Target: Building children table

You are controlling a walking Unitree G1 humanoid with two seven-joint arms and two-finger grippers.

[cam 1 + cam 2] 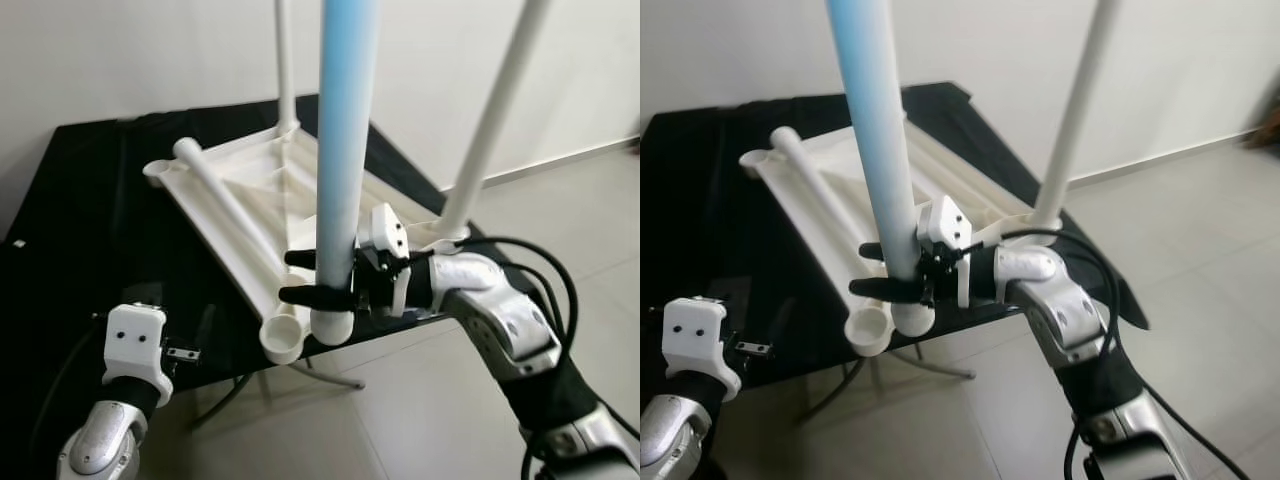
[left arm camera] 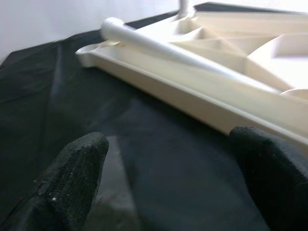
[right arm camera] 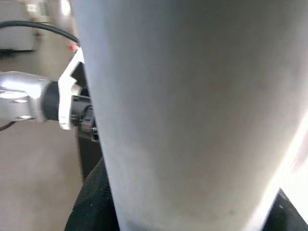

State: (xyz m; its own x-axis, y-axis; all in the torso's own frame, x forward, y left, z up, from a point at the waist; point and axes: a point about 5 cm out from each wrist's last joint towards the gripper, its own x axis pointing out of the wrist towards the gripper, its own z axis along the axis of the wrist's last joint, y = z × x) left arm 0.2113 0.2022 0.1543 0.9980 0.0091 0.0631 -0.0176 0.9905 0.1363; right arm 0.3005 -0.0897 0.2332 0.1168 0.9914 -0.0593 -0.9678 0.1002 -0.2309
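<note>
The table leg [image 1: 340, 150] I'm carrying stands nearly upright, its lower end hanging just at the near edge of the upturned white tabletop [image 1: 250, 190], right beside the empty corner socket [image 1: 283, 335]. My right gripper [image 1: 318, 277] is clamped around the leg low down, one black finger on each side. Two legs already stand in the far sockets, and a loose leg [image 1: 225, 205] lies across the tabletop's underside.

The risk, as I judge it, is the long tube above my grip: held so low, it can swing or twist in my fingers, and the end may miss the socket and catch its rim. A hard push off-centre could shove the tabletop along the black cloth [image 1: 90, 220] or tip it off the near edge, since that corner seems to overhang.

My left gripper [image 2: 166, 187] hovers low over the cloth on the near left, fingers spread, holding nothing, so nothing braces the top.
</note>
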